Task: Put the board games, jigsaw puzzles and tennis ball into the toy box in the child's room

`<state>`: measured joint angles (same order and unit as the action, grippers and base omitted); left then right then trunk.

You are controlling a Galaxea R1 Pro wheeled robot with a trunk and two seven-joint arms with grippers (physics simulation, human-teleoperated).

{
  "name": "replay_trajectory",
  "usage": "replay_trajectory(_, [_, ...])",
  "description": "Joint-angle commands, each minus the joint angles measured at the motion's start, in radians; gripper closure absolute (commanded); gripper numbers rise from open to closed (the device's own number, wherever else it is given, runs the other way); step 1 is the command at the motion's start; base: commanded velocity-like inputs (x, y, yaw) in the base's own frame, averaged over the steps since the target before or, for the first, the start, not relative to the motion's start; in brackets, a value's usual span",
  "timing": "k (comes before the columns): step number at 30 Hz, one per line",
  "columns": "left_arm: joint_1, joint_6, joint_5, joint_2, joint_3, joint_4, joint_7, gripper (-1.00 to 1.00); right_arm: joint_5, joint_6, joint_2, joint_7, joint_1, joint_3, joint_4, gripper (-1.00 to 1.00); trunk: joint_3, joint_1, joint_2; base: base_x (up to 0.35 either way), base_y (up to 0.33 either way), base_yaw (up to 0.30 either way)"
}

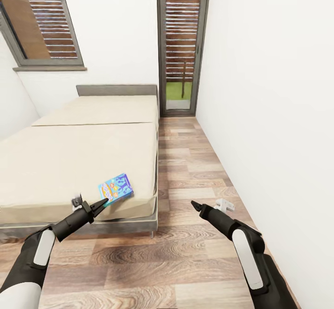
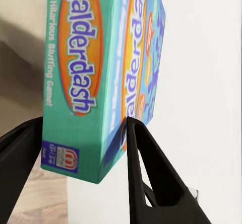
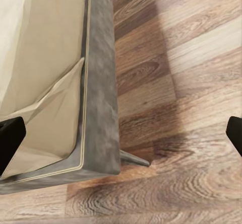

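A blue board game [image 1: 116,187] with cartoon print is held up above the near right corner of the bed [image 1: 69,160], over the cream mattress. My left gripper [image 1: 103,202] holds its near edge. In the left wrist view the teal "Balderdash" box [image 2: 101,73] sits between the two black fingers [image 2: 151,173], which press its sides. My right gripper [image 1: 194,204] hovers open over the wood floor beside the bed, with nothing between its fingers [image 3: 10,138]. The table, toy box, jigsaw puzzles and tennis ball are out of view.
The bed's dark grey frame [image 3: 101,83] and a leg stand just below my right gripper. A white wall [image 1: 278,114] runs along the right. A strip of wood floor [image 1: 195,160] leads to a glass door [image 1: 181,45]. A window [image 1: 41,22] is at the back left.
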<state>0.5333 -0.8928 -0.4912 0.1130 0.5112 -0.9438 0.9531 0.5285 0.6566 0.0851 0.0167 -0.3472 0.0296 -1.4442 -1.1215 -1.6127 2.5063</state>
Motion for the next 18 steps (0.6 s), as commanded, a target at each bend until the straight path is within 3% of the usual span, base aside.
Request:
replay_trajectory(1, [0.001, -0.004, 0.002, 0.0, 0.001, 0.0, 0.003, 1.0, 0.002, 0.006, 0.001, 0.002, 0.0, 0.003, -0.001, -1.0, 0.003, 0.001, 0.0, 0.0, 0.0, 0.0])
replay_trajectory(18, [0.001, -0.051, 0.003, 0.003, -0.003, -0.004, 0.001, 1.0, 0.003, 0.003, 0.001, 0.002, 0.0, 0.004, -0.001, -1.0, 0.069, 0.008, -0.004, 0.0, 0.0, 0.0])
